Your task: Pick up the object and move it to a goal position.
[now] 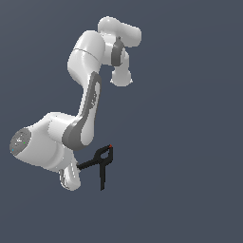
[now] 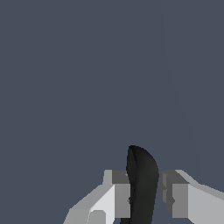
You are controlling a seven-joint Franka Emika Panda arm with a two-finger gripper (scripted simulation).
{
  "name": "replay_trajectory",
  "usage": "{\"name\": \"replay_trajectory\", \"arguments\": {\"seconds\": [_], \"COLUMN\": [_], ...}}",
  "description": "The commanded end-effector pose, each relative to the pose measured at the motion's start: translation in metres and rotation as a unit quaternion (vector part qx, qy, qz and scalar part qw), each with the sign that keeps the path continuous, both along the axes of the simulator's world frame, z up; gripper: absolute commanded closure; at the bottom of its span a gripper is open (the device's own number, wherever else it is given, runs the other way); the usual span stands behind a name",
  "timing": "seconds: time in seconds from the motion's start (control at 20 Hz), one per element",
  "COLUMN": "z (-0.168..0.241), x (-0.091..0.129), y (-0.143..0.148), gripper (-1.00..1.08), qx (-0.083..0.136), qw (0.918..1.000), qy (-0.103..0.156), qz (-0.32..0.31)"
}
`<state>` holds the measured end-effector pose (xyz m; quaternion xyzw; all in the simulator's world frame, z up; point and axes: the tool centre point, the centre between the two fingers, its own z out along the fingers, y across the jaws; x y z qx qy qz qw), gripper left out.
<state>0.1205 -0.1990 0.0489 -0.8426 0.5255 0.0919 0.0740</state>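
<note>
Claw [image 2: 144, 192] clamped on black spring clamp [image 1: 100, 163], fingers [image 2: 120, 197] pressing both sides. Exterior view: clamp at 3 o'clock of the arm's [image 1: 85, 102] lower end, red tip at 12.

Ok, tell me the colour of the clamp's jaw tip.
Red, on the black clamp; exterior view.

White arm [image 1: 85, 95] folded, gripper [image 2: 142, 199] clamped on something black
</note>
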Motion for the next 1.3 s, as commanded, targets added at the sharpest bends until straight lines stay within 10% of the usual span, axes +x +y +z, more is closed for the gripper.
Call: {"name": "replay_trajectory", "arguments": {"seconds": [0.0,0.6,1.25], "z": [0.012,0.052,0.07], "x": [0.01,0.029,0.031], "y": [-0.025,-0.109,-0.113], "gripper": [1.08,1.08,1.08], "qx": [-0.005,-0.021,-0.022], "qw": [0.9993,0.9875,0.986], "qy": [-0.03,-0.125,-0.132], "qz": [-0.021,-0.093,-0.099]}}
